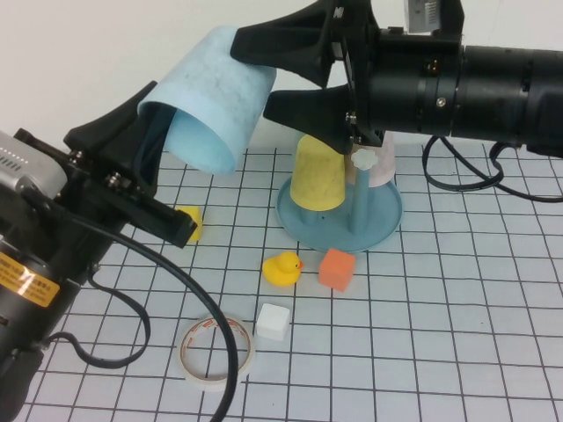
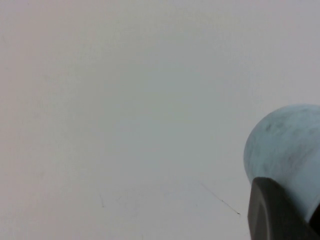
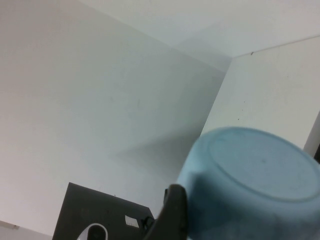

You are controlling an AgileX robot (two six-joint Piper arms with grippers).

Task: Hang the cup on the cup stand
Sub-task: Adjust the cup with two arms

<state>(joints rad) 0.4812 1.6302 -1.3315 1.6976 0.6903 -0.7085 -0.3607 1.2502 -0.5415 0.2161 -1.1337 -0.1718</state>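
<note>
The light blue cup [image 1: 215,101] lies tilted between both tools: left tool [image 1: 154,123] clenched on its rim, right tool [image 1: 264,75] spread wide around its base; cup stand [image 1: 339,211] sits below the right tool.

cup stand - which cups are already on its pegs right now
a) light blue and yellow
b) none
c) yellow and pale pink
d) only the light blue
c: in the high view a yellow cup and a pale pink cup sit upside down on the cup stand, while the light blue cup is up in the air, with the left gripper shut on its rim and the right gripper open around its closed end.
</note>
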